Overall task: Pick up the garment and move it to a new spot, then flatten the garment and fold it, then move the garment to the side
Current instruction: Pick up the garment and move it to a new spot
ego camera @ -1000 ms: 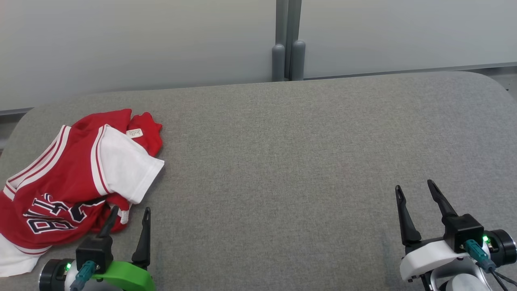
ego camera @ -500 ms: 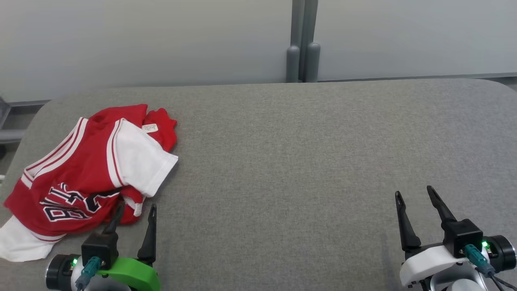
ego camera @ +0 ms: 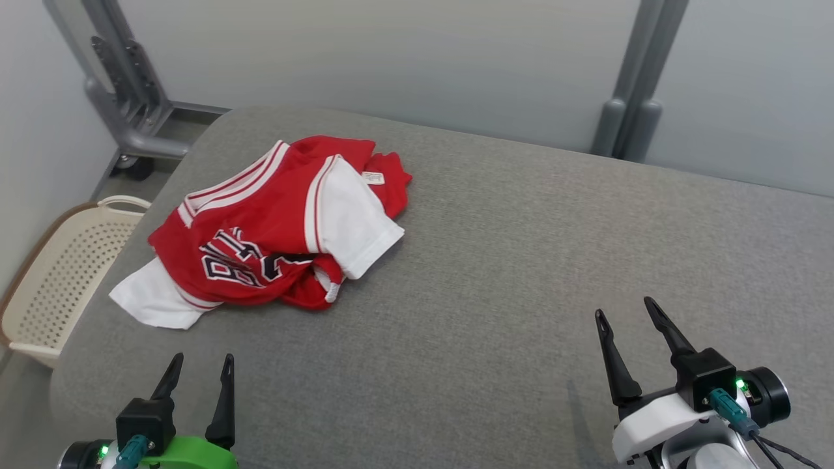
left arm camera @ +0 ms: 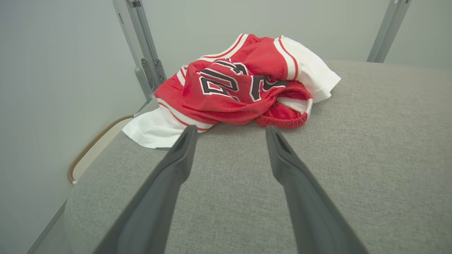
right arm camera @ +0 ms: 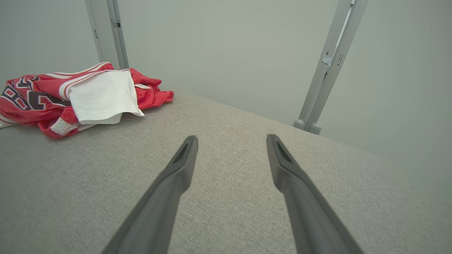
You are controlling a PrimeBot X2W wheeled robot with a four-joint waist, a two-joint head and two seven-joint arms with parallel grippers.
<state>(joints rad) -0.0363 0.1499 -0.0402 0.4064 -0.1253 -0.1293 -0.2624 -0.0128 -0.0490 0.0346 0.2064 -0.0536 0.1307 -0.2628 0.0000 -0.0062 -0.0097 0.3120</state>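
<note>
Since half a second ago the head camera has swung left: the jersey [ego camera: 273, 221] now shows at centre-left of the frame instead of the far left, and a basket [ego camera: 58, 273] has come into view at the left edge. The left hand's [ego camera: 202, 358] tips, which overlapped the jersey's near edge then, now show apart from it, at the lower left.

Both hands are wide open and hold nothing. The right hand [ego camera: 623, 307] sits at the lower right, well apart from the jersey.

The jersey lies crumpled on the tabletop [ego camera: 508, 260], near its upper-left corner. Its long axis runs from a white flap at the lower left to a bunched red end with a small label at the upper right, probably part of the body. A white sleeve juts toward the lower right.

The step in hand looks like the first pick-up. It would likely go best if the left hand advances low with its fingers spread and pinches an outer edge rather than the folded middle. A grip near the labelled end might let the cloth hang out along its length.
</note>
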